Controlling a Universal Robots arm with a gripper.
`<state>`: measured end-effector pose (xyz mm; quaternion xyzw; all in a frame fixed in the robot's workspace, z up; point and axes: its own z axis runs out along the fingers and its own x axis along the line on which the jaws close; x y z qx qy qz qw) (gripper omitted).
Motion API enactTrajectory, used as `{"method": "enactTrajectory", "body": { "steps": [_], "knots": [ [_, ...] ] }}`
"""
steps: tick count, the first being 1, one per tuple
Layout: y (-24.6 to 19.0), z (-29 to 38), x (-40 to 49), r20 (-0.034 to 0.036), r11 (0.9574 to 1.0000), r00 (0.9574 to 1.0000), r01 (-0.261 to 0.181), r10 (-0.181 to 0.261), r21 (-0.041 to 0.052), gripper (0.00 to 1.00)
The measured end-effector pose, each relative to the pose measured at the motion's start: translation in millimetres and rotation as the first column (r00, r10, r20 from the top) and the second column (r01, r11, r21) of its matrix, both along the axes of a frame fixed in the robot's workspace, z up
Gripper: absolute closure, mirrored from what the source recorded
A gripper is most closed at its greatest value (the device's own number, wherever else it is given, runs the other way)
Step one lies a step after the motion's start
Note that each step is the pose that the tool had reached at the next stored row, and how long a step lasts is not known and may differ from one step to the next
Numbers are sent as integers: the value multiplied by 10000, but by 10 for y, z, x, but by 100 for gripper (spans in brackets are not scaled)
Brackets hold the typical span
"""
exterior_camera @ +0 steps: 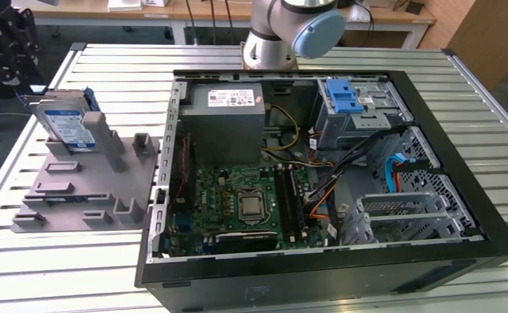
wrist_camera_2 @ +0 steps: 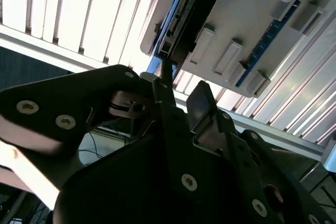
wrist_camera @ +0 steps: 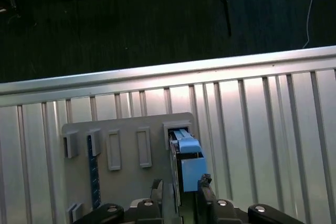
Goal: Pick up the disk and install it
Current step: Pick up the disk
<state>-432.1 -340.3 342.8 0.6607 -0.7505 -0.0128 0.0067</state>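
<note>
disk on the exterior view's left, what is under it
The disk stands on edge in a slot of the grey holder, which lies on the slatted table. Its lower edge is hidden inside that slot.

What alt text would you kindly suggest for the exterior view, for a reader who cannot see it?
A disk stands upright in a grey holder on a slatted metal table, at the exterior view's left of an open computer case, with the robot arm behind.

In the exterior view, the lower portion of the disk (exterior_camera: 68,125) is concealed by the grey holder (exterior_camera: 89,189). The arm (exterior_camera: 276,32) is cut off by the frame edge.
</note>
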Motion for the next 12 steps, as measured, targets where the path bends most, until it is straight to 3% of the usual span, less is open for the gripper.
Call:
{"method": "enactTrajectory", "body": {
  "steps": [3,6,10,12],
  "knots": [
    [1,-21,-10,1,9997,9997,-233,233,5,53],
    [12,-46,-29,1,9992,9992,-407,407,15,53],
    [80,-57,-34,-1,9992,9992,-408,408,10,53],
    [83,-66,-61,1,9991,9991,-419,419,7,53]
  ]
}}
